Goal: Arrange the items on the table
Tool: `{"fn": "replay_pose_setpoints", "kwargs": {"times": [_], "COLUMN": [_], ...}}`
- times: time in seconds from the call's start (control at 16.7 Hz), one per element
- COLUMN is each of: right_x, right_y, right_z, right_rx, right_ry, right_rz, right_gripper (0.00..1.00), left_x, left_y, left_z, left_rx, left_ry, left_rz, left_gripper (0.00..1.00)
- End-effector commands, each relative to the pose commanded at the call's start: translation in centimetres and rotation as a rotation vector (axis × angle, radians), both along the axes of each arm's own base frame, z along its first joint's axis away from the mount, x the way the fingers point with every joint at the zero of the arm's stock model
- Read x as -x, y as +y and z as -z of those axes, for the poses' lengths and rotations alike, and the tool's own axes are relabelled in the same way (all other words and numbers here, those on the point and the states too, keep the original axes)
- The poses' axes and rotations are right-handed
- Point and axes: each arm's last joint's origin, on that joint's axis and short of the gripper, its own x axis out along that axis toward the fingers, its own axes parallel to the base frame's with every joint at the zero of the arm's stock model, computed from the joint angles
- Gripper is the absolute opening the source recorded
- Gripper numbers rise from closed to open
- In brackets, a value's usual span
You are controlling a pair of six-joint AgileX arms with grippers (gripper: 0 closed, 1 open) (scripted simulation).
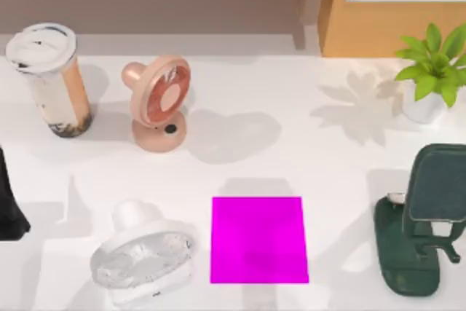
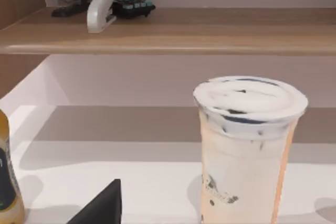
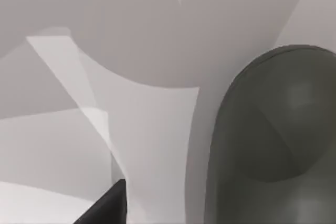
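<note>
On the glossy white table [image 1: 320, 172], the tall drink cup [image 1: 49, 78] with its white lid and brownish-cream body stands upright near the far left corner in the top view, and the left wrist view shows it close up [image 2: 247, 150], lid streaked with dark marks. Just to the cup's right stands a small pink desk fan [image 1: 159, 103], facing the front. Nearer the front edge, a white desk fan [image 1: 142, 256] lies tilted back on the table, and immediately to its right lies a magenta square mat [image 1: 259, 239], flat and bare. At the right side a dark green phone stand [image 1: 426, 227] rests on the table, empty, with its own dark green backrest upright; the right wrist view shows the stand's rounded dark green surface [image 3: 273, 140] close by. A potted green plant [image 1: 433, 71] in a white pot sits at the far right. Behind the table runs a wooden shelf [image 2: 173, 32], on which lie a black stapler [image 2: 71, 1], a white object and a dark keyboard-like item. A yellowish bottle [image 2: 8, 182] stands at the edge of the left wrist view. A dark part of the left arm [image 1: 11, 202] shows at the top view's left edge; whether either claw is apart or together cannot be told.
</note>
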Motion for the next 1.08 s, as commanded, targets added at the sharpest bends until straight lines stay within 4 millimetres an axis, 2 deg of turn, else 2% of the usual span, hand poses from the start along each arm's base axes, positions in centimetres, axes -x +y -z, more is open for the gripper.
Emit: {"fn": "replay_pose_setpoints", "kwargs": {"times": [0.72, 1.08], "right_x": [0.00, 0.00], "right_y": [0.00, 0.00], "right_z": [0.00, 0.00], "right_rx": [0.000, 0.000], "right_ry": [0.000, 0.000], "right_rz": [0.000, 0.000], "right_gripper": [0.02, 0.00], "left_x": [0.00, 0.00], "left_y": [0.00, 0.00], "left_z": [0.00, 0.00], "left_rx": [0.000, 0.000], "left_ry": [0.000, 0.000], "left_rz": [0.000, 0.000], "left_gripper": [1.00, 1.00]}}
